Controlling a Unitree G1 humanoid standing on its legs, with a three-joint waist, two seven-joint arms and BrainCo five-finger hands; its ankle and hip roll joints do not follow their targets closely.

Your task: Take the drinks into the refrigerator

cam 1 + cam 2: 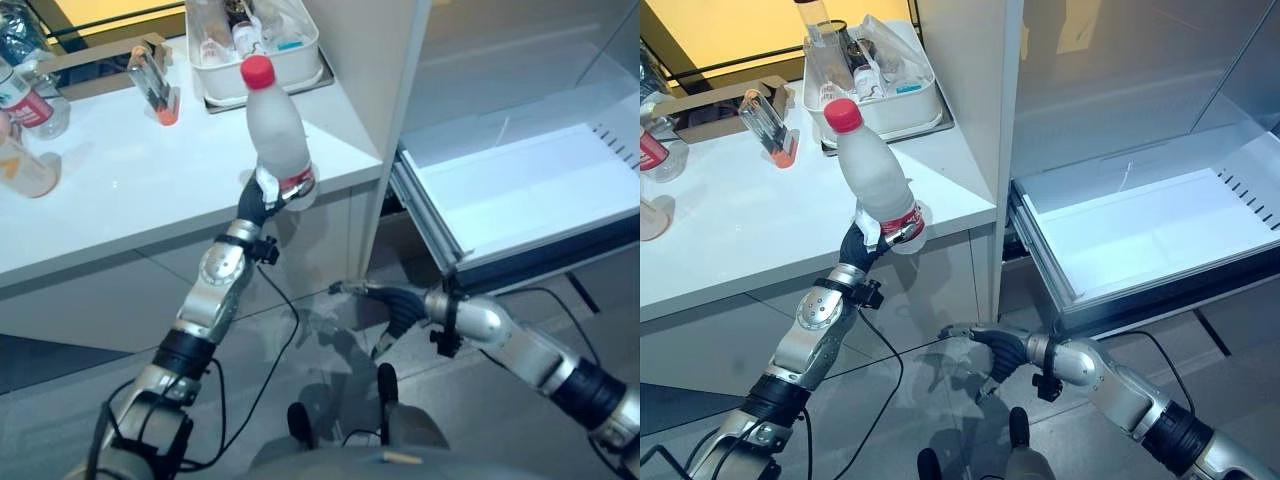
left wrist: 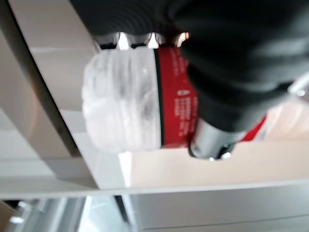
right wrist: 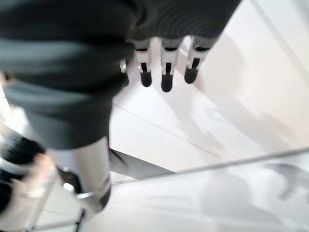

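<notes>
My left hand [image 1: 262, 196] is shut on a frosted white bottle [image 1: 276, 128] with a red cap and a red label band. It holds the bottle upright by its base, just off the front right corner of the white counter [image 1: 150, 190]. In the left wrist view the fingers curl round the bottle [image 2: 125, 104] at the red label. To the right stands the open refrigerator with a white drawer [image 1: 530, 195] pulled out. My right hand [image 1: 990, 345] hangs low over the floor below the drawer, fingers relaxed and straight [image 3: 164, 72], holding nothing.
On the counter at the back sits a white tub [image 1: 255, 45] with several bottles. A small glass jar [image 1: 152, 85] stands beside it, and other drinks [image 1: 30, 100] crowd the far left edge. The refrigerator's white side wall [image 1: 370, 80] rises between counter and drawer.
</notes>
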